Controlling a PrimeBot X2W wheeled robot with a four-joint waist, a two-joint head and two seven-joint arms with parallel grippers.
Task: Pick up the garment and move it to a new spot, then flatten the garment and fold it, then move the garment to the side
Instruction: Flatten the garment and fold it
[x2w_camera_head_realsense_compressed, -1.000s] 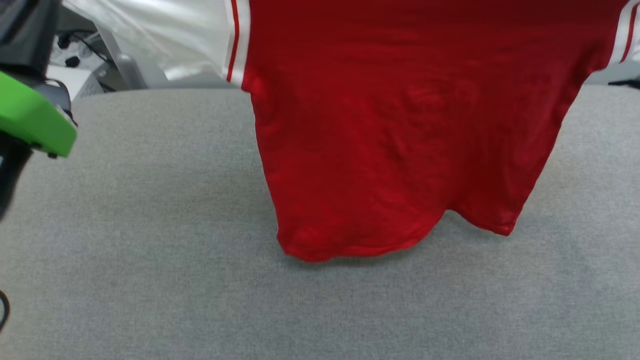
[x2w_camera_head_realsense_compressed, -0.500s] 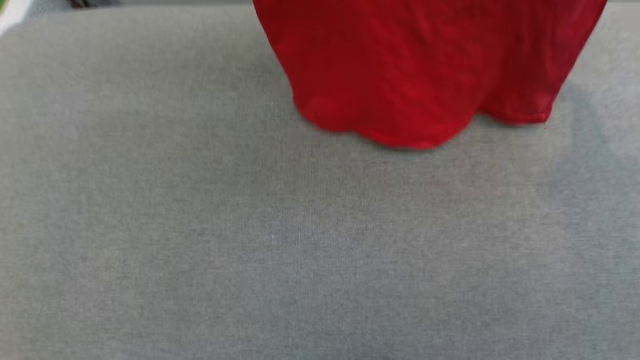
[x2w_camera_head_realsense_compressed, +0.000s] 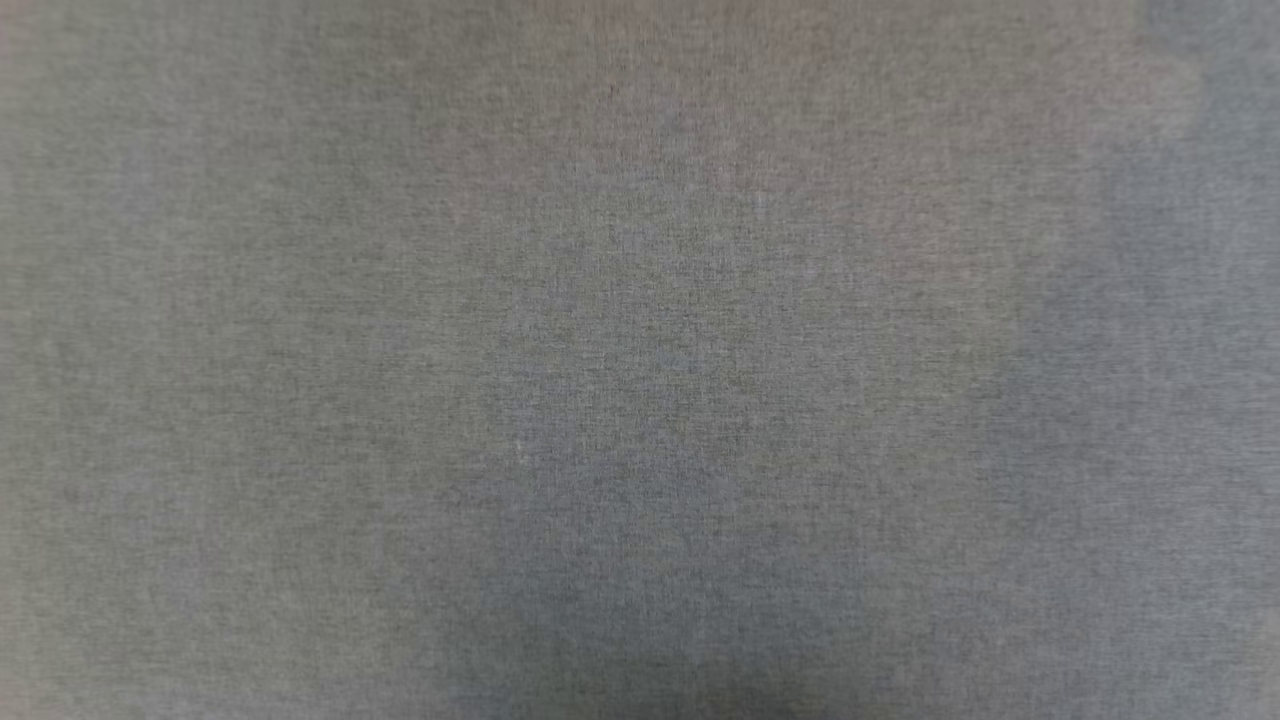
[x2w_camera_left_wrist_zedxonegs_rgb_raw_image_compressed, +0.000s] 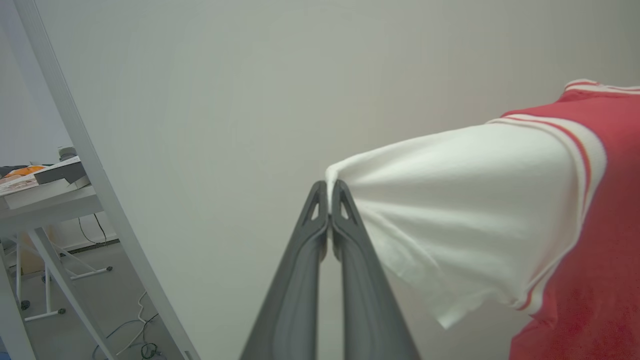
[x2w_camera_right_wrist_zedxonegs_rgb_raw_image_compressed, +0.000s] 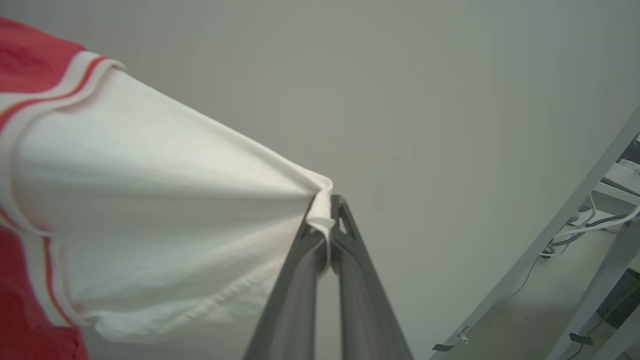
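— Grey woven surface (x2w_camera_head_realsense_compressed: 640, 360) lies under the head camera, and a pale wall (x2w_camera_left_wrist_zedxonegs_rgb_raw_image_compressed: 225, 75) stands behind both arms. Where is the garment (x2w_camera_left_wrist_zedxonegs_rgb_raw_image_compressed: 500, 210)?

— Hanging off the tips of both sets of jaws, stretched between them. The left gripper (x2w_camera_left_wrist_zedxonegs_rgb_raw_image_compressed: 328, 189) has its jaws clenched on the edge of one white sleeve (x2w_camera_left_wrist_zedxonegs_rgb_raw_image_compressed: 450, 200). In the left wrist view the cloth fans out to the right of the jaws, as far as the striped trim (x2w_camera_left_wrist_zedxonegs_rgb_raw_image_compressed: 582, 165) and the red body (x2w_camera_left_wrist_zedxonegs_rgb_raw_image_compressed: 600, 260).

— And the other arm?

— The right gripper (x2w_camera_right_wrist_zedxonegs_rgb_raw_image_compressed: 330, 201) has its jaws pinched on the other white sleeve (x2w_camera_right_wrist_zedxonegs_rgb_raw_image_compressed: 150, 200), with a small fold bunched right at the tips. From there the sleeve spreads, taut, to the left of the jaws in the right wrist view, with red cloth at the far left edge.

— Anything else around the jaws?

— Well to the left of the left jaws there is a slanted white post (x2w_camera_left_wrist_zedxonegs_rgb_raw_image_compressed: 100, 177), with a desk (x2w_camera_left_wrist_zedxonegs_rgb_raw_image_compressed: 45, 200) beyond it. To the right of the right jaws runs a slanted grey bar (x2w_camera_right_wrist_zedxonegs_rgb_raw_image_compressed: 540, 242).
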